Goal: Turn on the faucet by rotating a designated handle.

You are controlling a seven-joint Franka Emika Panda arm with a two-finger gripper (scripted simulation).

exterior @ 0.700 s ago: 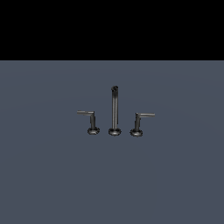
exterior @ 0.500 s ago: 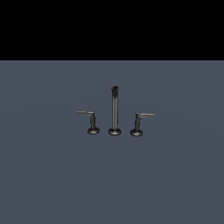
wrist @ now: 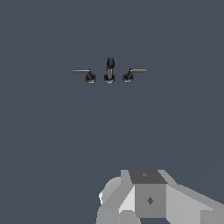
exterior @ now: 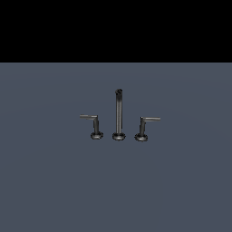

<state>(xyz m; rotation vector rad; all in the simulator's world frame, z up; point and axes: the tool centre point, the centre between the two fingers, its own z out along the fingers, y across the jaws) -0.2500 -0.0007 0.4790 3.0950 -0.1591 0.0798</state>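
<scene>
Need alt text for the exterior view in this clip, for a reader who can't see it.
A small dark metal faucet stands alone on a plain grey surface: a tall upright spout post between two short L-shaped levers on round bases. The handle juts toward the exterior view's left, the other lever toward its right. No robot arm is visible.

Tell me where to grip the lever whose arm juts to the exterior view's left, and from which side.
Probably best on the handle's thin horizontal arm near its free tip, which gives the most leverage about its round base. Come from above, one finger on each long side of the arm. The spout post stands apart, so the tip looks unobstructed.
</scene>
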